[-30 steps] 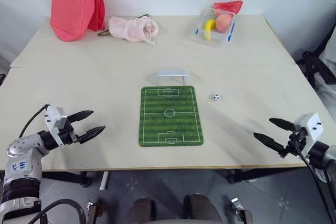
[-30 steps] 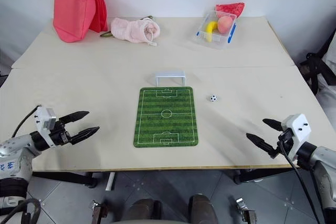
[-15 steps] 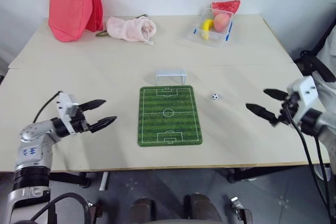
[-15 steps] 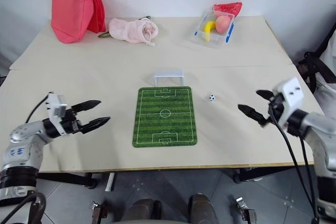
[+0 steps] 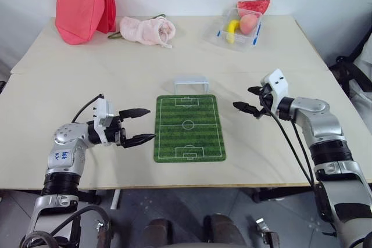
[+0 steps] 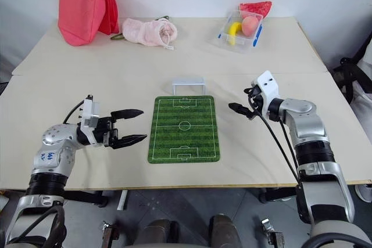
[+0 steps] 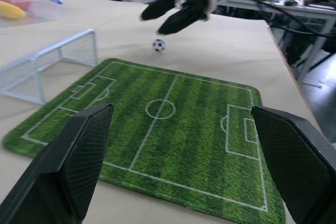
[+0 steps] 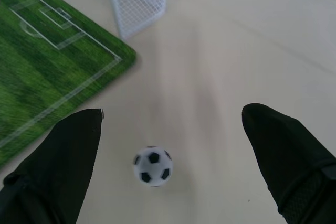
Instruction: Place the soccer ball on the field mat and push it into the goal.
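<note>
1 soccer ball lies on the bench beside 1 field mat, between the spread, empty fingers of the right claw. 1 goal stands at the mat's far end. Left claw: open, empty.

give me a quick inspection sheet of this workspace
surface: beige table, two tops butted together
job's things: field mat flat; goal at its far end; soccer ball on bare table beside the mat
clutter: red bag, pink pouch, clear fruit tub along the far edge
grippers: left gripper open, beside the mat; right gripper open, over the ball
cables: black cable along the right arm
surroundings: white wall, grey floor
</note>
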Controlling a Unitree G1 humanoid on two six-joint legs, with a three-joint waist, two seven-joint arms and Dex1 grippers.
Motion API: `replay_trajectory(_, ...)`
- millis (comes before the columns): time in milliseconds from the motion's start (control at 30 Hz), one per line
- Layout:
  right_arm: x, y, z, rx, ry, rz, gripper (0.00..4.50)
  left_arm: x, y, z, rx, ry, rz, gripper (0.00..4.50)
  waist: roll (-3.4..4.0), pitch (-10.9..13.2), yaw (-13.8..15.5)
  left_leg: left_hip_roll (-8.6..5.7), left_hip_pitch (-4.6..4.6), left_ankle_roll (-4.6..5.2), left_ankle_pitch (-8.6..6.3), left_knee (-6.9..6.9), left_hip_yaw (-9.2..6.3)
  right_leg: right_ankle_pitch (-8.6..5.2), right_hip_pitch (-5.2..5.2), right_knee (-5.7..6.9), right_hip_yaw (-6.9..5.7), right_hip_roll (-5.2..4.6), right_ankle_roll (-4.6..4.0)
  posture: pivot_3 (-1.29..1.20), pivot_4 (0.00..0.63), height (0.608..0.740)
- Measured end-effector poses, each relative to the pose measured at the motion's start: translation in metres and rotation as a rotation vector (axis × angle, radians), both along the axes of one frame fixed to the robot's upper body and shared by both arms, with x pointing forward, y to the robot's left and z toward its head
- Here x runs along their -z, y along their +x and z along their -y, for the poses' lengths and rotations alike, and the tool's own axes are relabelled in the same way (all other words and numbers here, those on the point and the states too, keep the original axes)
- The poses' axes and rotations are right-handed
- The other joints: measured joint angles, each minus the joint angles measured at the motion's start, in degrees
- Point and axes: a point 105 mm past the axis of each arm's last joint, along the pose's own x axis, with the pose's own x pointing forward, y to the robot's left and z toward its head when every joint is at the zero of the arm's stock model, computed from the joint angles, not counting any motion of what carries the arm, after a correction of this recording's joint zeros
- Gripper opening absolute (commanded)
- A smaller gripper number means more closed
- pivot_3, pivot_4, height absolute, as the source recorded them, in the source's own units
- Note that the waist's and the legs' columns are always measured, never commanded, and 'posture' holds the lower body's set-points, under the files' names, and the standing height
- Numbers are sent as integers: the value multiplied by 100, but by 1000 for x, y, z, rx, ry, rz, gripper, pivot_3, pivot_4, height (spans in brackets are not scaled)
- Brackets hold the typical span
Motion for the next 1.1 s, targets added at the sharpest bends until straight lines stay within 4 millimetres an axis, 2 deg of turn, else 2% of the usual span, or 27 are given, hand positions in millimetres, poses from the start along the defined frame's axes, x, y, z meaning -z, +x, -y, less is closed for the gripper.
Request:
replay_trajectory(133,16,-1,-3,-24,-19,-42,4456,0,-1,1,8,4,6,4500,1,0,-6,-1,-4,0,0,1,-1,0,0,-1,-4,-1,0,0,150,740)
replay_trajectory(267,18,-3,-7,-64,-30,-50,4456,0,-1,1,6,4,9,4500,4,2,-5,0,-5,0,0,4,-2,0,0,-1,-5,-1,0,0,150,740)
replay_trajectory(600,23,-4,-15,-93,-31,-49,1330,1,0,0,-9,7,24,4500,4,2,-4,0,-5,0,0,20,-2,0,5,1,-4,-2,1,0,150,740)
replay_trajectory(667,21,-3,-15,-86,-33,-42,841,2,0,-1,-8,6,22,4500,4,2,-4,0,-5,0,0,26,-2,1,5,0,-3,-2,1,0,150,740)
replay_trajectory(767,19,-6,-17,-89,-34,-31,846,5,0,-4,-11,5,14,4500,6,3,1,0,-5,0,0,27,-3,0,3,1,-3,-2,1,0,150,740)
replay_trajectory(833,8,-13,-28,-125,-22,-8,846,10,-1,-7,-10,2,-1,4500,14,9,7,1,-12,0,0,26,-4,1,-2,10,-4,-2,1,0,150,740)
replay_trajectory(1000,-28,-43,-70,-261,6,71,846,16,-9,-8,59,-6,-20,4500,18,11,12,2,-12,-1,0,24,-7,0,-6,16,-5,-1,1,0,150,740)
replay_trajectory(1067,-23,-68,-96,-363,-17,39,846,21,-15,-10,100,-15,-38,4500,18,11,15,2,-10,-1,-1,21,-10,0,-4,16,-6,-1,1,0,150,740)
replay_trajectory(1100,-14,-82,-111,-423,-29,-1,846,25,-17,-11,105,-13,-46,4500,18,11,13,1,-11,-1,-1,20,-10,0,-5,14,-5,-1,1,0,150,740)
